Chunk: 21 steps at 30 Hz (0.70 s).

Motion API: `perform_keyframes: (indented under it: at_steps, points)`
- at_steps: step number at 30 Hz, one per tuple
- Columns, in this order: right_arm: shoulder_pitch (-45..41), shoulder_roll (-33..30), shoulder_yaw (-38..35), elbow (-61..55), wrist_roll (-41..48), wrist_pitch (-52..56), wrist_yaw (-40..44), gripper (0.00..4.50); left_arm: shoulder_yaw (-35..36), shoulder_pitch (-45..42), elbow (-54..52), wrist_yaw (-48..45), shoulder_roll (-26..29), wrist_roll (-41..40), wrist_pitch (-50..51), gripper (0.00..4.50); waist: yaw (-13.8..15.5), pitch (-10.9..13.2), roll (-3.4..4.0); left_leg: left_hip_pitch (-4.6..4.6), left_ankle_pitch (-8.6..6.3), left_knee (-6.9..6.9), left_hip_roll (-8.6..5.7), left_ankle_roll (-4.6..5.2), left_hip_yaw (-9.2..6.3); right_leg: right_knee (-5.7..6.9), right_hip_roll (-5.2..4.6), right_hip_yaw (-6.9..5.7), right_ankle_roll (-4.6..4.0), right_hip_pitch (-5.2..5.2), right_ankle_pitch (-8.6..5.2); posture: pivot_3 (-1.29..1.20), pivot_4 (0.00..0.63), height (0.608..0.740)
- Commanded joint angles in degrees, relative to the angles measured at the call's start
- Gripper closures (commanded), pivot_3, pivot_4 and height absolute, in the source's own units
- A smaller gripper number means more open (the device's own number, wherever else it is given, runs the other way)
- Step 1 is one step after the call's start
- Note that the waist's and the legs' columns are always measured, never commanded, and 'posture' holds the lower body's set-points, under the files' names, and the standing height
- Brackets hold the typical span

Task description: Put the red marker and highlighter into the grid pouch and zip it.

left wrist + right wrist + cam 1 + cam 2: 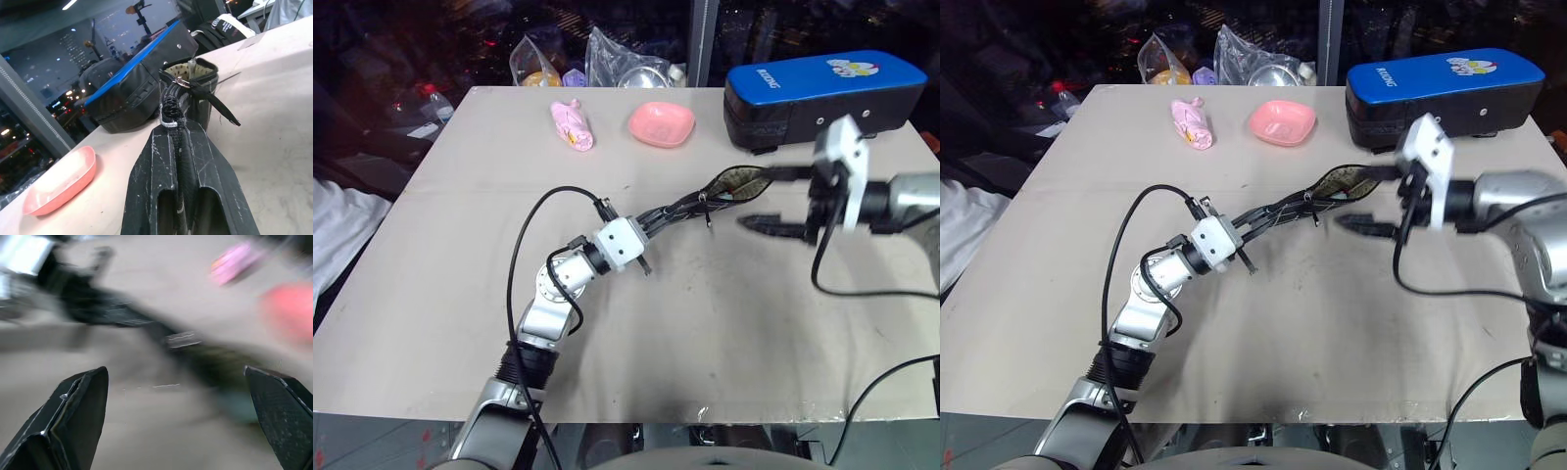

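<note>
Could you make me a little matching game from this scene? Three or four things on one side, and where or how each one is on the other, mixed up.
Things:
1. grid pouch
2. right end effector
3. pink dish
4. blue-topped case

States:
A. open, holding nothing
B. at the far right corner of the table
C. clamped at one end by the shut left end effector, mouth open
D. at the far edge, between the pink toy and the case

Pairs: 1-C, 2-A, 3-D, 4-B

Beige table point(460, 323) – pink dish point(661, 124), pink toy point(572, 125), blue-topped case point(822, 96) at far edge.
</note>
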Motion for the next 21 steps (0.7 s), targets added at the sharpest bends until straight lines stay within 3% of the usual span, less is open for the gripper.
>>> perform_keyframes:
  at_steps: [1, 9, 21]
  points:
    - [1.97, 3.07, -4.52, -5.50, 8.35, 11.49, -7.68, 0.01, -0.31, -0.64, -2.35, -0.60, 0.05, -0.93, -0.62, 4.50, -0.03, -0.01, -0.02, 0.00, -0.03, 0.00, -0.01, 0.06, -0.03, 0.00, 0.01, -0.02, 0.00, 0.01, 0.00, 0.00, 0.150, 0.738]
    - [0.60, 16.04, -3.27, 0.45, 6.68, 19.30, -24.39, 0.01, -1.12, -0.68, -2.12, -1.52, 0.41, -0.01, -2.00, 4.50, -0.30, -0.06, -0.11, -0.02, 0.02, -0.02, -0.09, -0.03, -0.03, -0.02, 0.23, -0.01, 0.02, 0.01, -0.01, 0.00, 0.150, 0.738]
    - [-4.42, 24.30, -6.74, 5.04, 8.05, 22.90, -32.75, 0.01, -2.69, 0.28, -2.28, -2.58, 1.67, 0.76, -3.72, 4.50, -0.31, -0.06, -0.10, -0.05, 0.02, -0.07, -0.10, -0.02, -0.01, -0.08, 0.23, -0.04, 0.03, -0.01, -0.01, 0.00, 0.150, 0.738]
